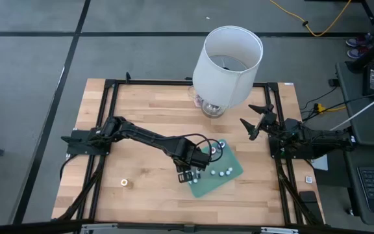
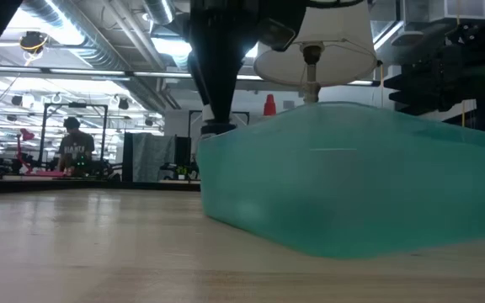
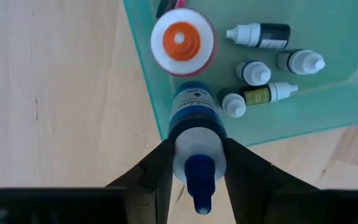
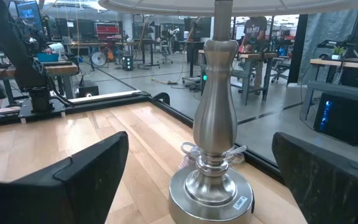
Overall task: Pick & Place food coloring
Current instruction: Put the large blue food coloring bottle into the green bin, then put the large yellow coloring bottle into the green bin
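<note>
The left claw [image 3: 197,163] is clamped on a blue bottle [image 3: 196,134] by its neck, at the bin's [image 3: 340,93] edge. Opening there could tip it off the rim, or knock the 5 small bottles [image 3: 263,68] in the bin. The right claw [image 1: 257,120] waits apart, near the lamp [image 1: 226,62].

Lamp [image 1: 223,62] beside bare tabletop [image 1: 148,110]

No text legible anywhere: the blue-tipped bottle [image 3: 196,134] carries small print on its label, too small and blurred to read, and the tag on the lamp base [image 4: 241,203] is likewise unreadable.
</note>
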`<state>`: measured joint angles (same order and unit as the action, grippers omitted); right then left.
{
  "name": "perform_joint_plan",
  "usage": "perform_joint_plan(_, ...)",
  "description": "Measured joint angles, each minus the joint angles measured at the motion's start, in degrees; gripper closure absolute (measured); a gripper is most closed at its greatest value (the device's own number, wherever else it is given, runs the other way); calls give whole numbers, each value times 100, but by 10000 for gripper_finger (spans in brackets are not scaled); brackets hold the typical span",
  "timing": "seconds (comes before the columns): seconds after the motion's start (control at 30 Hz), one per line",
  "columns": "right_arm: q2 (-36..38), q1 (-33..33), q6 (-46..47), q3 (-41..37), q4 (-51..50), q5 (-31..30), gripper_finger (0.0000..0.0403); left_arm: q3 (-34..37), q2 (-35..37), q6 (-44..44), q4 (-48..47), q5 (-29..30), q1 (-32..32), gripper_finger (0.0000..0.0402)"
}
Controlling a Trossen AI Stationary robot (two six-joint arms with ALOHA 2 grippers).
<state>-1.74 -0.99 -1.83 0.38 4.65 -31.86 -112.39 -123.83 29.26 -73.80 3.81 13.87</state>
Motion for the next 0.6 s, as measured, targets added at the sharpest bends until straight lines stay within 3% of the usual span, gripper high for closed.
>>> perform_joint_plan(0.13, -1, -1, 0, -1, 1, 0, 6, 45, 0, -6, -22, 113, -2, 283)
perform_joint_plan(0.43, 0, 0, 0, 0, 0, 0, 6, -29, 0, -144, -69, 109, -26, 195)
perform_joint_plan(0.6, -2, -2, 0, -2, 0, -2, 6, -372, 5, -220, -125, 94, -52, 183)
